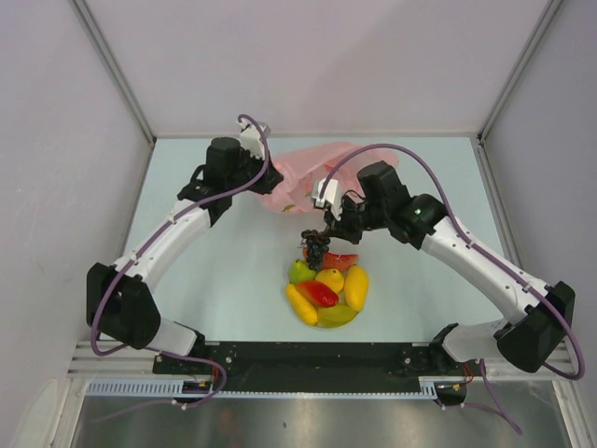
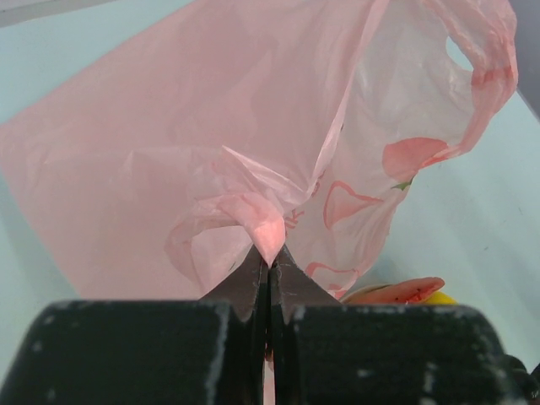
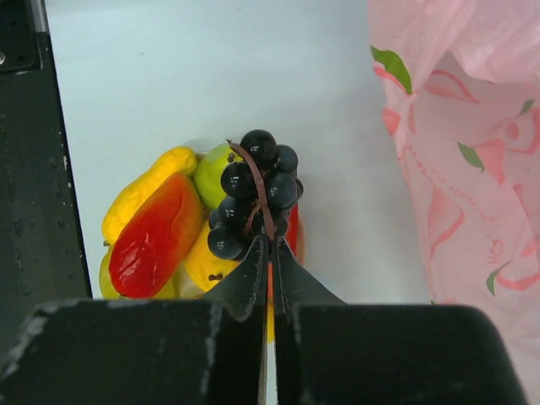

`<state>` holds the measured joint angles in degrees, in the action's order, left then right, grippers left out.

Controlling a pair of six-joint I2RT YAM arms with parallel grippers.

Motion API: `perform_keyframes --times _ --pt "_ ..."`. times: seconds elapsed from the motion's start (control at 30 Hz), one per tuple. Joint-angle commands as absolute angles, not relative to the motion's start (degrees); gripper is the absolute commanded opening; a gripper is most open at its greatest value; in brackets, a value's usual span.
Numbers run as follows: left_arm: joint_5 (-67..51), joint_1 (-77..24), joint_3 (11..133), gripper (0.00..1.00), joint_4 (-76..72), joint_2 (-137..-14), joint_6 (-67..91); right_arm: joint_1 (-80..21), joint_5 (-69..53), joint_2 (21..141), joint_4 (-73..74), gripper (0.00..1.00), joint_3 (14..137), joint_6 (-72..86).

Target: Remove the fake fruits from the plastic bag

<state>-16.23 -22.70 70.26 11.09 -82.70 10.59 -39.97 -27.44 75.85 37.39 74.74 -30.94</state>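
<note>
The pink plastic bag [image 1: 303, 173] lies at the back middle of the table. My left gripper [image 1: 258, 177] is shut on a fold of the bag [image 2: 261, 224] at its left edge. My right gripper [image 1: 322, 235] is shut on the brown stem of the dark grape bunch [image 3: 253, 190] and holds it just above the back of the fruit pile [image 1: 326, 289]. In the pile lie a green pear [image 1: 299, 272], a watermelon slice [image 1: 340, 261], a red piece [image 1: 321, 294], a lemon [image 1: 329, 279], a banana [image 1: 300, 304] and a mango [image 1: 356, 287].
The fruits hide most of a plate [image 1: 334, 319] under them. The black rail [image 1: 308, 359] with the arm bases runs along the near edge. Grey walls close in the table on the left, back and right.
</note>
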Motion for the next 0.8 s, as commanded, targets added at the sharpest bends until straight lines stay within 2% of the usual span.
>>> perform_keyframes --times 0.0,0.3,0.77 --pt "-16.7 -23.3 69.4 0.0 9.0 -80.3 11.3 -42.0 -26.3 75.8 34.7 0.0 74.1 -33.1" --pt "-17.1 -23.6 69.0 0.01 8.7 -80.2 11.6 -42.6 -24.4 73.9 34.3 0.01 68.4 -35.2" --pt "-18.0 -24.8 68.9 0.01 8.8 -81.1 12.1 -45.1 -24.9 70.5 35.6 0.04 64.4 -47.1"
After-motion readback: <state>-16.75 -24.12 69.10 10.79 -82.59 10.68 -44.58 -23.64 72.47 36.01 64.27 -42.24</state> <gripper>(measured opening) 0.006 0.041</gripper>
